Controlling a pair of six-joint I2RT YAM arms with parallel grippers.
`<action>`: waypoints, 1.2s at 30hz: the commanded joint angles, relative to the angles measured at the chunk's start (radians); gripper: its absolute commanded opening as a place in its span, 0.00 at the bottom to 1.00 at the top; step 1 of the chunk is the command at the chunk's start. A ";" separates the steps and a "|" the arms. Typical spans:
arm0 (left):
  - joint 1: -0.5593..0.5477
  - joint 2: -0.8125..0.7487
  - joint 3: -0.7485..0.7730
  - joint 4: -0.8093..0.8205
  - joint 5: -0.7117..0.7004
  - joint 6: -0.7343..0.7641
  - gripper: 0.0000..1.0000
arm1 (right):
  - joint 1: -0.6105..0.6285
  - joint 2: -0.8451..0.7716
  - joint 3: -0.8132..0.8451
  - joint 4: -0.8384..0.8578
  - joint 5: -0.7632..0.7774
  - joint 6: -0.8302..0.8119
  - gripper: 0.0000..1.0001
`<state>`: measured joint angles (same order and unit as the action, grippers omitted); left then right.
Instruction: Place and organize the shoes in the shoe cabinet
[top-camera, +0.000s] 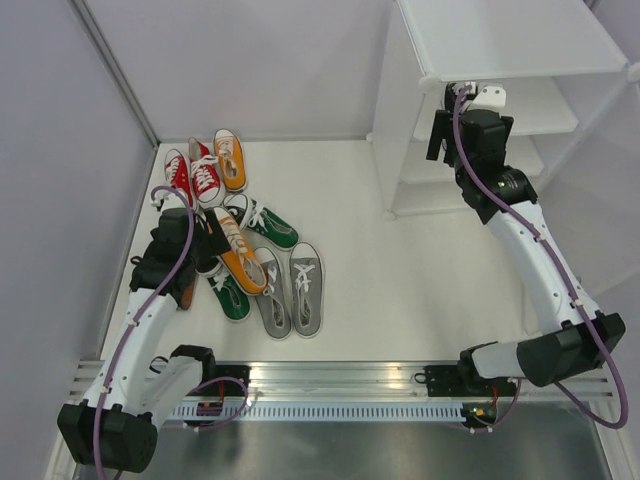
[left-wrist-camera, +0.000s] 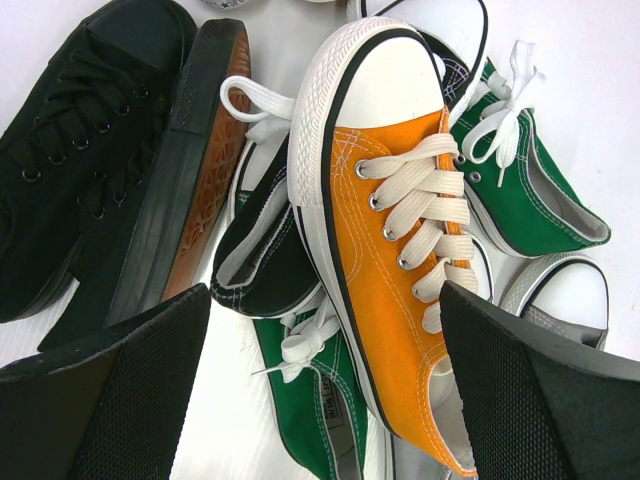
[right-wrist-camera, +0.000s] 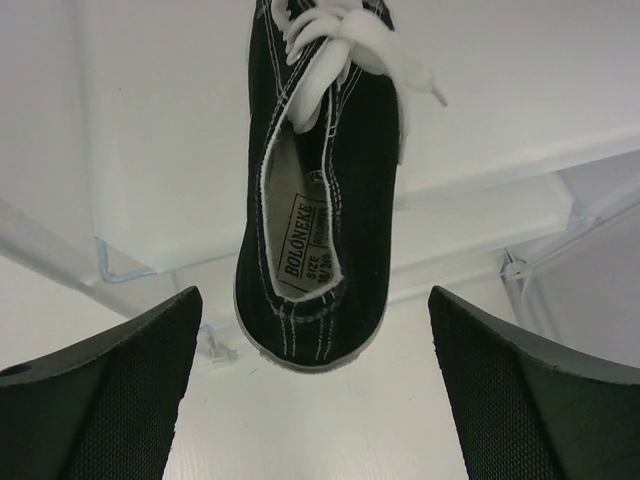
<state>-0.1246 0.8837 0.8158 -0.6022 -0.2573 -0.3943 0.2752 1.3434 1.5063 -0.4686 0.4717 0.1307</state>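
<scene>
The shoes lie in a pile at the left: an orange shoe on top, green ones, grey ones, red ones and a second orange one. My left gripper is open just above the pile. In the left wrist view its jaws straddle the orange shoe, with a green shoe beneath and black shoes at the left. My right gripper is open at the shoe cabinet. A black shoe lies on a shelf, heel towards the open jaws, untouched.
The cabinet stands at the back right, its lower tiers open to the front. White walls close the left and back. The metal rail with both arm bases runs along the near edge.
</scene>
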 joint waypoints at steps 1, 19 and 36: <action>0.005 -0.002 -0.003 0.028 0.003 0.031 0.98 | -0.011 0.034 -0.014 0.064 0.027 0.069 0.98; 0.005 -0.008 -0.003 0.027 0.024 0.028 0.98 | -0.214 0.034 -0.006 0.163 -0.143 -0.083 0.04; 0.005 -0.042 -0.004 0.028 0.079 0.018 0.98 | -0.561 0.095 -0.157 0.653 -0.565 -0.086 0.01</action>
<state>-0.1242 0.8604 0.8150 -0.6022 -0.2066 -0.3946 -0.2558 1.4155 1.3067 -0.0017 -0.0132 0.0475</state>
